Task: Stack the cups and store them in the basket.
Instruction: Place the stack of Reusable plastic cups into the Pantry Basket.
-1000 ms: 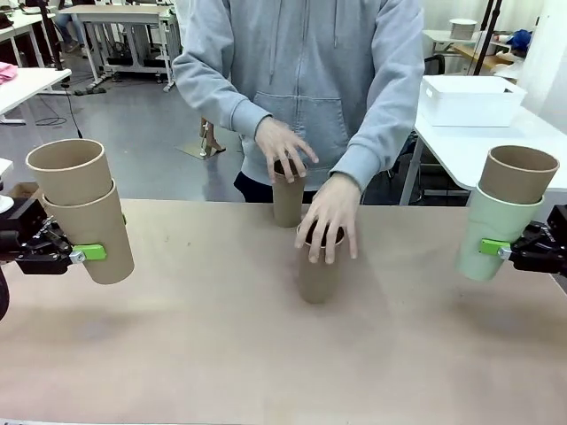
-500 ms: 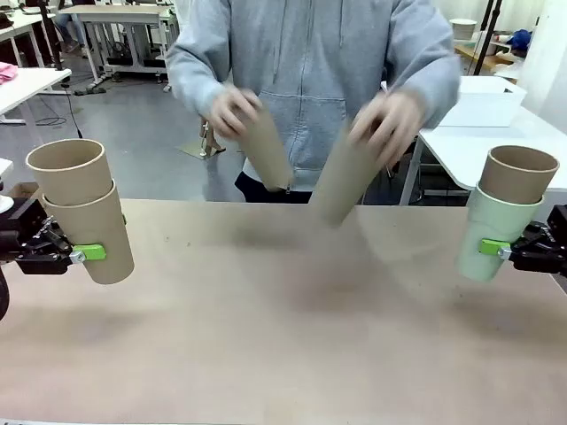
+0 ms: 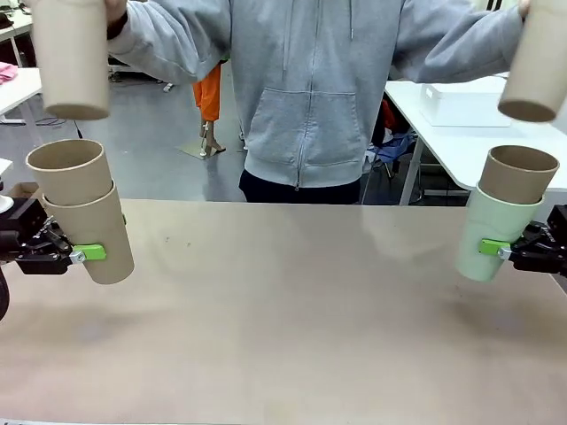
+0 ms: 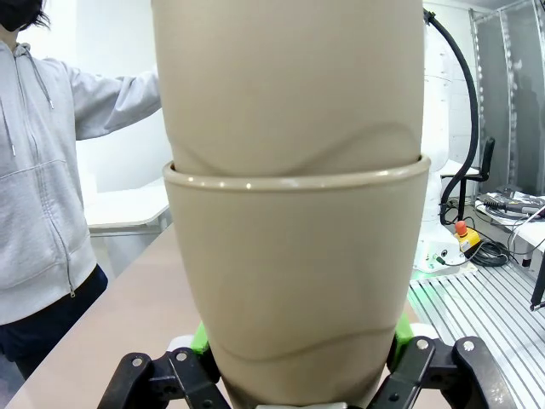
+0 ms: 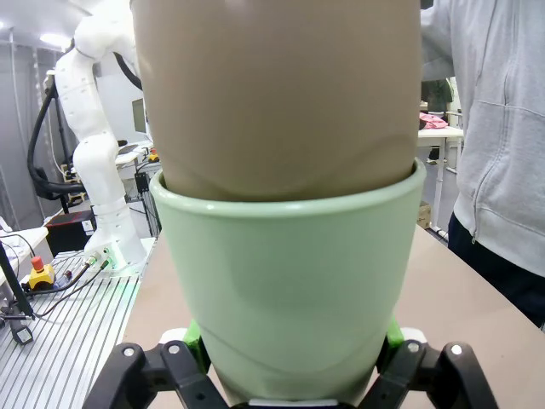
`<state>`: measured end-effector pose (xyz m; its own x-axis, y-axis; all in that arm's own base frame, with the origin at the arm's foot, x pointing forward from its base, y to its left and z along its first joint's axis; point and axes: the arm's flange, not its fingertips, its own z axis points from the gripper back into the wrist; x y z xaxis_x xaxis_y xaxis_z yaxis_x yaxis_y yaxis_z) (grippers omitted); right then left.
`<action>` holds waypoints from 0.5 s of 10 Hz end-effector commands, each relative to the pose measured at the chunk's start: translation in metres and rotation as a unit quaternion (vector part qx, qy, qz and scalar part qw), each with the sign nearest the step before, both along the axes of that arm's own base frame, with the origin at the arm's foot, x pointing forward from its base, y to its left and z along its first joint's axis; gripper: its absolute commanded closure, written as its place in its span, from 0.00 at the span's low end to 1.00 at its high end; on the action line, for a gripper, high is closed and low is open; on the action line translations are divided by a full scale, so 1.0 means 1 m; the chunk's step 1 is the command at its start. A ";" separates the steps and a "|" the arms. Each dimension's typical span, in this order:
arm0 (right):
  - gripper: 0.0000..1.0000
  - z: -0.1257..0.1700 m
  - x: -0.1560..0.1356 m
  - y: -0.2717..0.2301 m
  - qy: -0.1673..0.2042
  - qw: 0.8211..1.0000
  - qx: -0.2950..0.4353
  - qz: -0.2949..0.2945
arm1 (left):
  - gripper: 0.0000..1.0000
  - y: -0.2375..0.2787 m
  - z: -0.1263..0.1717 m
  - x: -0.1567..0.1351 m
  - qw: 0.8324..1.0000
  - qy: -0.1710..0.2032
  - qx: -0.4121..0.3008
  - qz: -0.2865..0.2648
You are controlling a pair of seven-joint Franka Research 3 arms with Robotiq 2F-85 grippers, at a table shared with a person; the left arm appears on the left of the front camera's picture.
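Cups are on the move — the person [image 3: 310,97] at the far edge of the table [image 3: 283,336] holds one in each hand, arms spread wide. The left raised cup [image 3: 71,57] hangs above my left stack. The right raised cup [image 3: 534,71] hangs above my right stack. Neither touches the stack below it.

My left claw [image 3: 96,254] is closed tight on a brown cup [image 3: 93,217] by the table's left edge, with a second brown cup [image 3: 69,173] sitting inside it. My right claw [image 3: 485,248] is closed tight on the green cup [image 3: 498,221] by the table's right edge, with a brown inner cup [image 3: 516,174] sitting in it.

A second ago the two raised cups stood on the table near the middle of the far edge, under the person's hands. Half a second ago they were lifted and tipped in front of the person's chest. Now they are high and far apart. My claws and stacks have not moved.

I think the person means to drop one cup into each stack — then I would hold three and three. After that the stacks must become one and go into the basket [image 3: 465,102]. It sits on another table past the far right corner, well apart from my cups.
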<state>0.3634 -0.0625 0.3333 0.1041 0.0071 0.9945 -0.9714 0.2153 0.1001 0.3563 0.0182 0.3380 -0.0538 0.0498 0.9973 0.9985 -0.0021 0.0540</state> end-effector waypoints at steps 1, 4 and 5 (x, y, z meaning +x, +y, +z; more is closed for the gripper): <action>0.16 0.003 0.001 0.002 -0.007 1.000 -0.005 0.002 | 0.16 -0.001 0.003 0.000 1.000 -0.002 -0.002 0.000; 0.16 0.003 0.001 0.002 -0.007 1.000 -0.005 0.002 | 0.16 -0.001 0.003 0.000 1.000 -0.002 -0.002 0.000; 0.16 0.003 0.001 0.002 -0.007 1.000 -0.005 0.002 | 0.16 -0.001 0.003 0.000 1.000 -0.002 -0.002 0.000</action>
<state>0.3634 -0.0625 0.3333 0.1040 0.0071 0.9945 -0.9714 0.2153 0.1001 0.3563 0.0182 0.3380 -0.0538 0.0498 0.9973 0.9985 -0.0021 0.0540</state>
